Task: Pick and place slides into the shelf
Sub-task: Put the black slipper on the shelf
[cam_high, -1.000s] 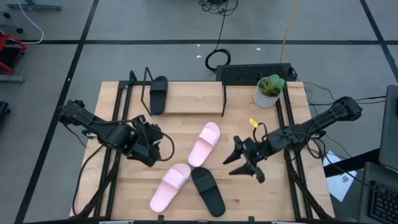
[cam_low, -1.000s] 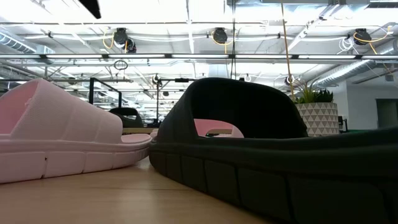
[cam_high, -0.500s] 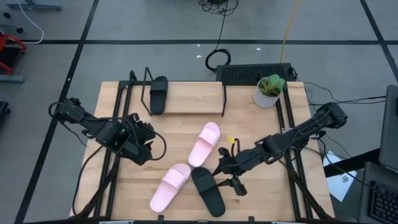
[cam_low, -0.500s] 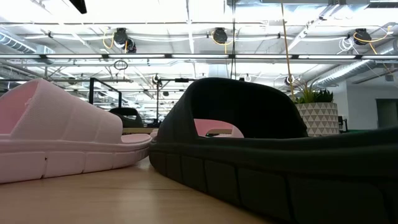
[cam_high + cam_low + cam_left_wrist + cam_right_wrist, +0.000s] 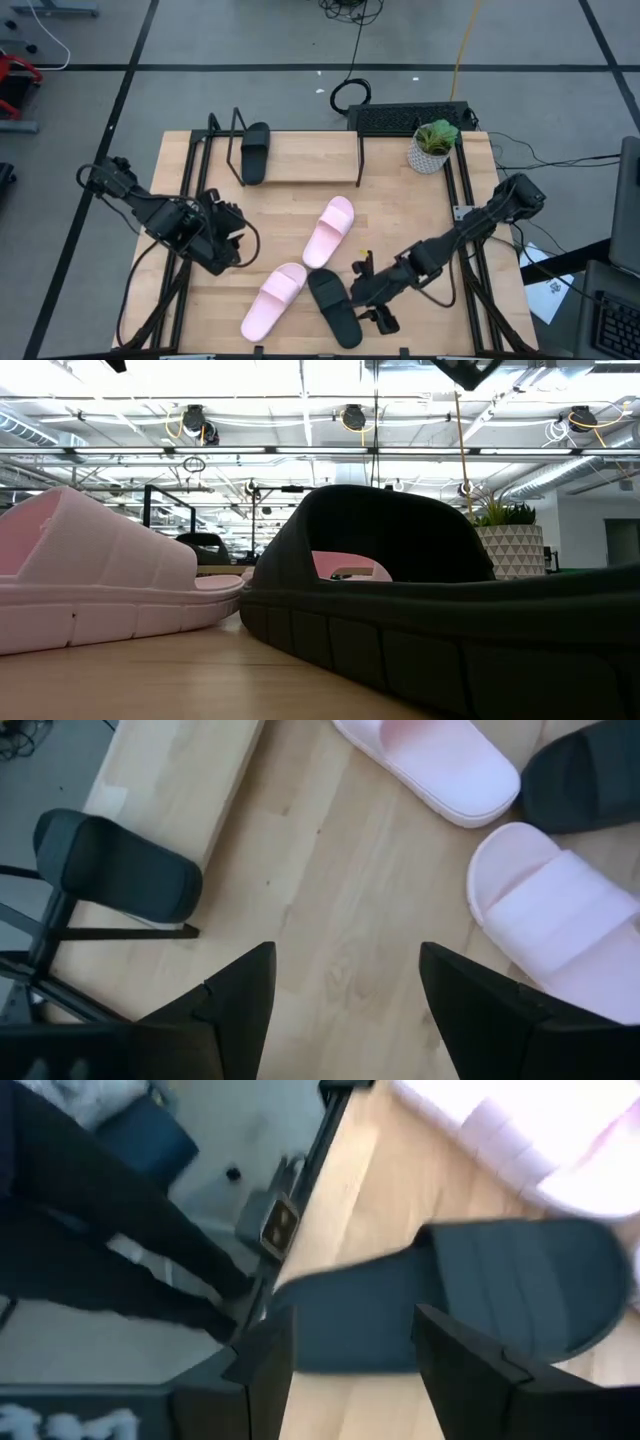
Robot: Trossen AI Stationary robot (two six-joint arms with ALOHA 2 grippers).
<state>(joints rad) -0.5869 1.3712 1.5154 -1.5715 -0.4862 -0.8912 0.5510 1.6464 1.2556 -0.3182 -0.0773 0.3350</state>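
The shelf (image 5: pixel 310 155) stands at the table's far side with one black slide (image 5: pixel 255 152) resting sole-down on its board. Two pink slides (image 5: pixel 330 232) (image 5: pixel 274 300) and a second black slide (image 5: pixel 333 307) lie sole-down on the table. My right gripper (image 5: pixel 362 296) hangs open just right of this black slide; in its wrist view the slide (image 5: pixel 450 1310) lies ahead of the spread fingers (image 5: pixel 355 1370). My left gripper (image 5: pixel 230 240) stands open over bare table at the left, its fingers (image 5: pixel 345 995) clear of everything.
A potted plant (image 5: pixel 433 145) and a black keyboard (image 5: pixel 410 118) sit at the far right. Black frame rails (image 5: pixel 185 200) (image 5: pixel 470 240) run along the table's left and right sides. In the low view the near black slide (image 5: pixel 440 610) and a pink slide (image 5: pixel 90 580) fill the foreground.
My right gripper has swung from right of centre toward the table's near edge and left, sinking and tipping further downward, to the black slide near the front. My left gripper has drawn back a little toward the left edge. No slide has moved.
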